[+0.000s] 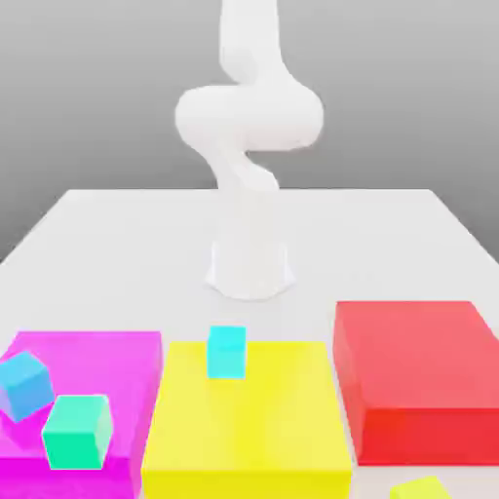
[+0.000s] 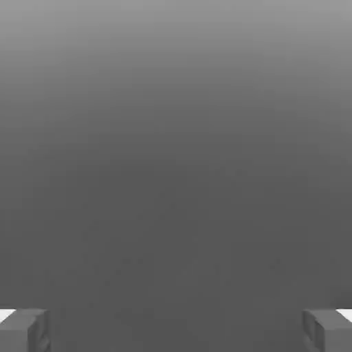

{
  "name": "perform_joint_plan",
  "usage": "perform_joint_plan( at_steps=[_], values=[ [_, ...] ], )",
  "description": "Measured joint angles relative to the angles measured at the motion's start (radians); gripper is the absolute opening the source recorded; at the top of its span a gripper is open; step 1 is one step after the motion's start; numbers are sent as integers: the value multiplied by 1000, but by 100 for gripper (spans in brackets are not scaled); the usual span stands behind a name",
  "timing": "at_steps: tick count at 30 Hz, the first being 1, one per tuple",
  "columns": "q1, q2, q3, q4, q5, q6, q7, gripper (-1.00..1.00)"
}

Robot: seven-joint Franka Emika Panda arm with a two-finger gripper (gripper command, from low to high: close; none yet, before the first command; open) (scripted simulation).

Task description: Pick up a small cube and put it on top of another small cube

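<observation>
Standing at the upper centre of the exterior view: one white robot arm, its base on a pale desk. Hand: spread wide, fingers well apart, nothing between them in the hand view.

Blocks, large and flat, three, across the lower part of the exterior view: one magenta block, lower left; one yellow block, lower centre; one red block, lower right, apart from the yellow one.

Cubes, small, four, none stacked on another. Item: cyan cube, lower centre of the exterior view, seen against the far edge of the yellow block, upright. Item: blue cube, at the lower left edge of the frame, turned at an angle, seen against the magenta block. Item: green cube, lower left, seen against the magenta block, nearer the bottom of the frame than the blue cube and just beside it. Item: yellow cube, at the bottom edge toward the right, below the red block, partly cut off by the frame.
</observation>
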Motion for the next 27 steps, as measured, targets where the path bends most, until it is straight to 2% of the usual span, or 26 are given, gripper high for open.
perform_joint_plan(
  at_steps=[16, 27],
  values=[
    [29, 586, 130, 70, -88, 128, 78, 0],
    [102, 984, 164, 118, -141, 215, 126, 0]
  ],
)
